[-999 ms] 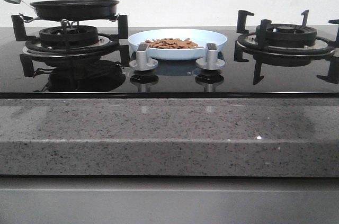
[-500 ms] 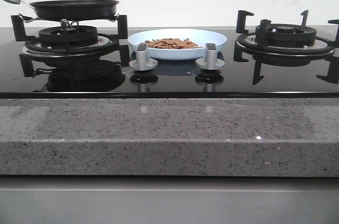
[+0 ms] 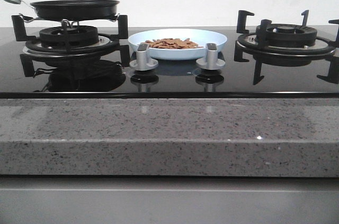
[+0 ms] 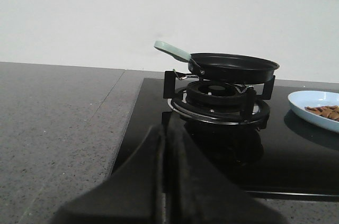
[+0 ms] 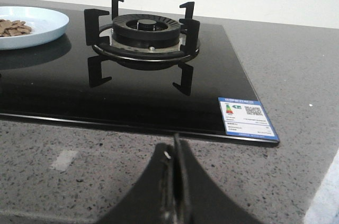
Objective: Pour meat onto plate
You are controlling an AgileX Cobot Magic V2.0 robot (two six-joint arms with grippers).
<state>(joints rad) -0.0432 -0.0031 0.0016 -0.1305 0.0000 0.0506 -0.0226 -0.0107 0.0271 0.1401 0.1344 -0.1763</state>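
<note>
The pale blue-white plate (image 3: 214, 37) sits on the black glass hob between the two burners, and the orange-brown meat (image 3: 170, 43) lies heaped in it. The plate (image 4: 312, 99) and meat (image 4: 325, 111) also show in the left wrist view, and the plate (image 5: 45, 25) and meat (image 5: 13, 27) in the right wrist view. A black frying pan (image 3: 74, 8) with a pale green handle rests on the left burner. My left gripper (image 4: 165, 134) is shut and empty, low over the counter's left front. My right gripper (image 5: 175, 147) is shut and empty over the counter's right front. Neither shows in the front view.
Two silver knobs (image 3: 143, 57) (image 3: 210, 56) stand in front of the plate. The right burner (image 3: 285, 37) has a bare black grate. The hob (image 5: 63, 86) has a blue energy label (image 5: 247, 118) at its front right corner. A grey speckled stone counter (image 3: 169, 134) surrounds it.
</note>
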